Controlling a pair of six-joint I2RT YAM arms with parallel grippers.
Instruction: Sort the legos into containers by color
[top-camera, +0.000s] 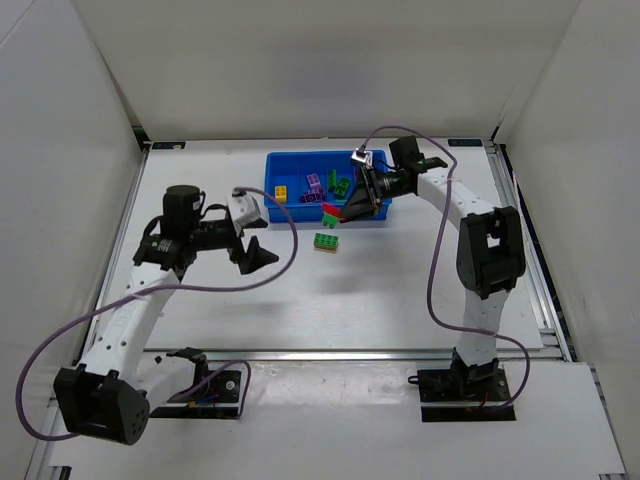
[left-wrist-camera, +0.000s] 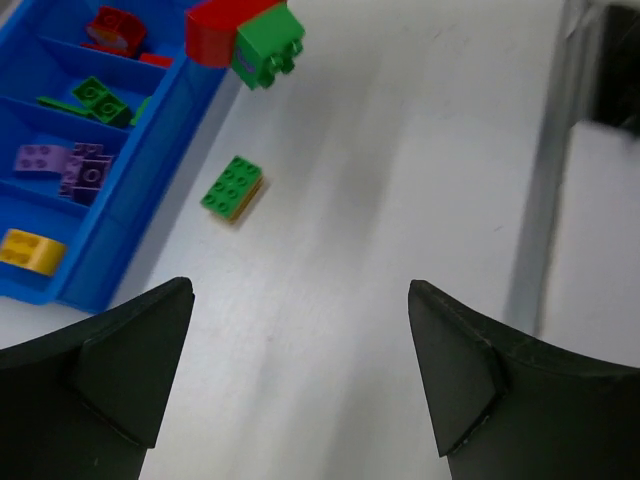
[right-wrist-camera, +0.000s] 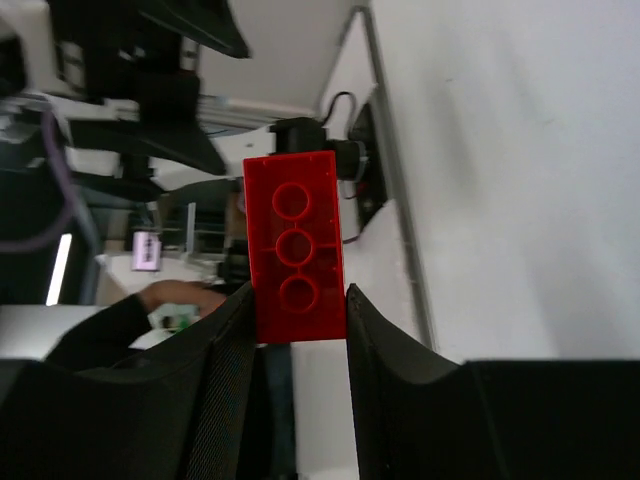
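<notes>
Right jaws: clamped on a red plastic brick (right-wrist-camera: 295, 250) with a green studded brick (left-wrist-camera: 265, 45) apparently attached.
Left jaws: stood apart.
Risk: released joined, green would land among reds.

right pincer (right-wrist-camera: 297, 305): clamped on red lego (right-wrist-camera: 292, 235) | lego underside, three round tubes, faces camera | white table (right-wrist-camera: 500, 150) at right

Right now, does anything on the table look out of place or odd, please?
Yes. The red brick in the right hand has a green brick seemingly stuck to it, mixing two colours. Another green lego lies on the table outside the blue tray.
</notes>
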